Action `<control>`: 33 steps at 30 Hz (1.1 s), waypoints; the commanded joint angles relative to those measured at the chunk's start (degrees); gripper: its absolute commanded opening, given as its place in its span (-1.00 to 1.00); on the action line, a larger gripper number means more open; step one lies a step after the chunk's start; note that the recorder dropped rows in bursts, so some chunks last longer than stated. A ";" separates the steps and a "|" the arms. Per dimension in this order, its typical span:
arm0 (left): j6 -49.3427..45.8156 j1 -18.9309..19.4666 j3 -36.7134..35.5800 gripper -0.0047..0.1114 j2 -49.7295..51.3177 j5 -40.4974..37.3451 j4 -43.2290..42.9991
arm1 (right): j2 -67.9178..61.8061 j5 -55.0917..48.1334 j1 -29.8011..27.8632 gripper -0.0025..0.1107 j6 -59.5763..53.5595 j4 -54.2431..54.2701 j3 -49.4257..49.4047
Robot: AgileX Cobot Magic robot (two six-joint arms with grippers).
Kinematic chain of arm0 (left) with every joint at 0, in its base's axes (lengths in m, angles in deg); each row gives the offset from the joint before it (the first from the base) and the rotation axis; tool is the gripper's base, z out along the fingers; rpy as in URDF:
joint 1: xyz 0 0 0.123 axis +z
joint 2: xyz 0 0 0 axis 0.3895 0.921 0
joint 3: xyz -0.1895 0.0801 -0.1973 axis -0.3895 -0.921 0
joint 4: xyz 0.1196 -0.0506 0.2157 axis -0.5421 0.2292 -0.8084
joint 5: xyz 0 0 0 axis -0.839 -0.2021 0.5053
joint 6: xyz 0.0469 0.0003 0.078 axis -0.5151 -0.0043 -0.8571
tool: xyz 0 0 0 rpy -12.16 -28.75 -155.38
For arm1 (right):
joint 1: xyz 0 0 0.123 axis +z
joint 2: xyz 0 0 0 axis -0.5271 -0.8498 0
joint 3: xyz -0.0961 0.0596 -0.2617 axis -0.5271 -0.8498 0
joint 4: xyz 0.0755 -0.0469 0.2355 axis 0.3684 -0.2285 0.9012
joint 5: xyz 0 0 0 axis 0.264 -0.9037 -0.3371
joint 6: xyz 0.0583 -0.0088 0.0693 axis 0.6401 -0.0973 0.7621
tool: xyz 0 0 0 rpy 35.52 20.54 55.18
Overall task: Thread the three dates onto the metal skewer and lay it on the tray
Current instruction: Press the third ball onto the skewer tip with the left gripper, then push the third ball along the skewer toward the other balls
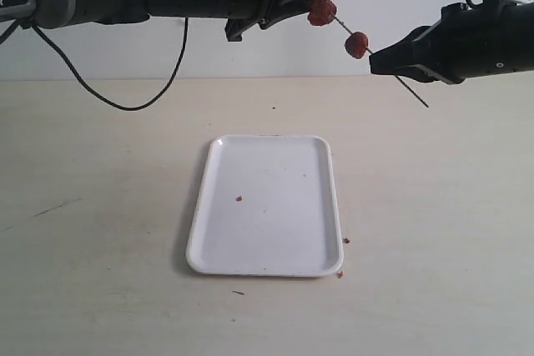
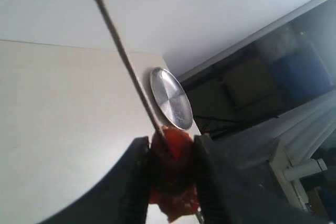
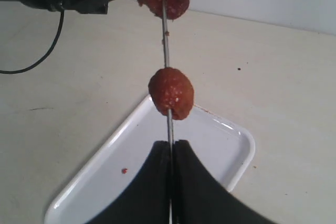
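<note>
While both arms hung high above the pale bench (image 1: 434, 206), your right jaws were pressed together on the thin grey metal skewer (image 3: 166, 40), with one wrinkled reddish-brown date (image 3: 171, 92) threaded just beyond them. Your left jaws were clamped on a second date (image 1: 321, 12) at the skewer's left end, where the rod ran into it. Below, well apart from them, the flat white rectangular tray (image 1: 275, 206) lay on the bench, with a tiny red crumb (image 1: 239, 198) on it.

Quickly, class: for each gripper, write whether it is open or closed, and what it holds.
Left gripper: closed on a date at the tip of the metal skewer.
Right gripper: closed on the metal skewer.
</note>
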 commanded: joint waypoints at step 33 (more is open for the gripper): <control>-4.45 -0.16 -0.05 0.00 0.21 -1.76 -0.64 | -2.78 -0.39 -0.24 -0.96 -4.85 5.46 -0.10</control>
